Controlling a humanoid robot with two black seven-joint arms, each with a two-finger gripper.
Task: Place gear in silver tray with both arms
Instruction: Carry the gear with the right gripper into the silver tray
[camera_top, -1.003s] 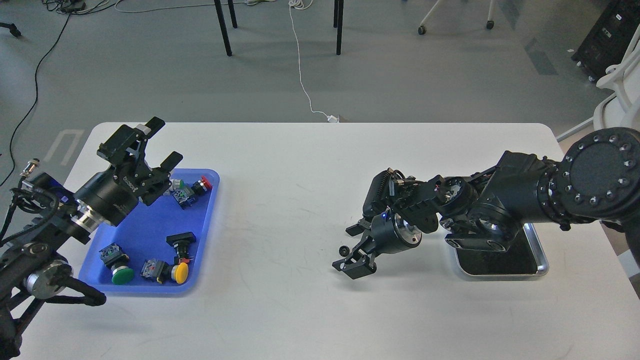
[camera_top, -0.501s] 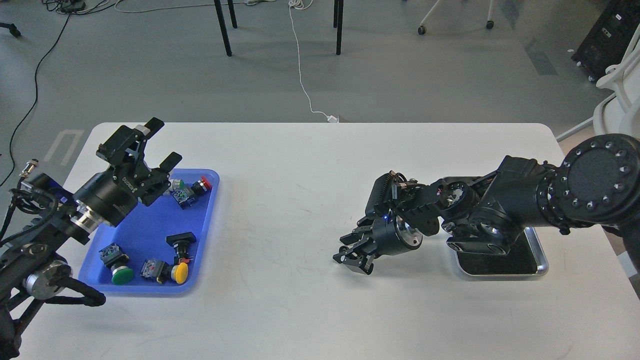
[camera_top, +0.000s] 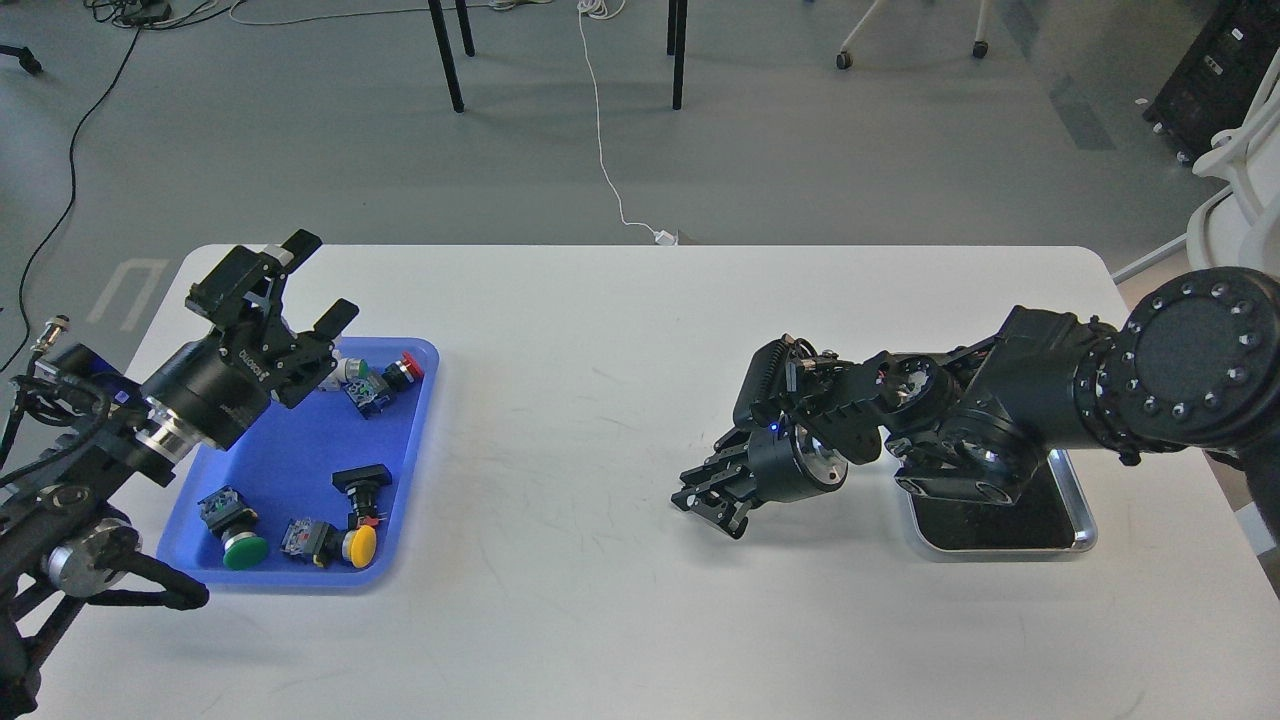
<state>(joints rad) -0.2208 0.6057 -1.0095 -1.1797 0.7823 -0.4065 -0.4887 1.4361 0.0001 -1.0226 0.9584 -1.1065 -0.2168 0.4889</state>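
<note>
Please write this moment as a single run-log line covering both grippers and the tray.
right gripper: fingers together, low over table, left of silver tray; gear not visible | left gripper: open, above blue tray | silver tray: no gear seen

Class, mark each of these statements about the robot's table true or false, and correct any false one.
1. The silver tray lies on the robot's right side of the table. True.
2. The left gripper is shut on a gear. False: its fingers are spread open and hold nothing, above the far end of the blue tray.
3. The blue tray holds push buttons with green, yellow and red caps. True.
4. The right gripper is over the silver tray. False: it is over bare table, to the left of that tray.
5. The right gripper's fingers are close together. True; whether a gear sits between them cannot be made out.
</note>
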